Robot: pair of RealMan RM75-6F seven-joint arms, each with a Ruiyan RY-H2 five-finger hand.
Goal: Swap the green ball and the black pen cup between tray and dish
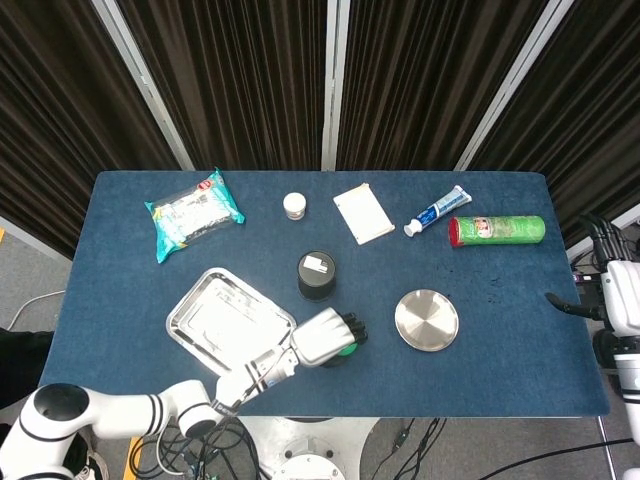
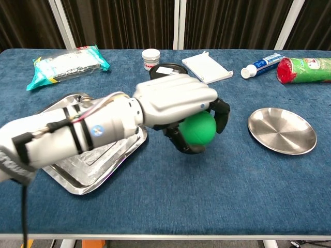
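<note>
Your left robot hand (image 2: 176, 101) grips the green ball (image 2: 197, 128) between tray (image 1: 215, 320) and dish (image 2: 282, 130), near the dish; your right robot hand (image 1: 622, 300) hangs spread beyond it.

A blue-topped table (image 1: 120, 230) stands before dark pleated curtains (image 1: 240, 80) divided by pale vertical posts (image 1: 333, 80); cables (image 1: 200, 440) trail below.

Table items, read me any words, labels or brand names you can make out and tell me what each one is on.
No text can be read for certain.
Toothpaste tube: blue print, blurred.
Green canister: red and white label, too small.
Wipes pack: red label, unreadable.
Black pen cup: white sticker, no readable print.
White card and small jar: no text visible.
</note>
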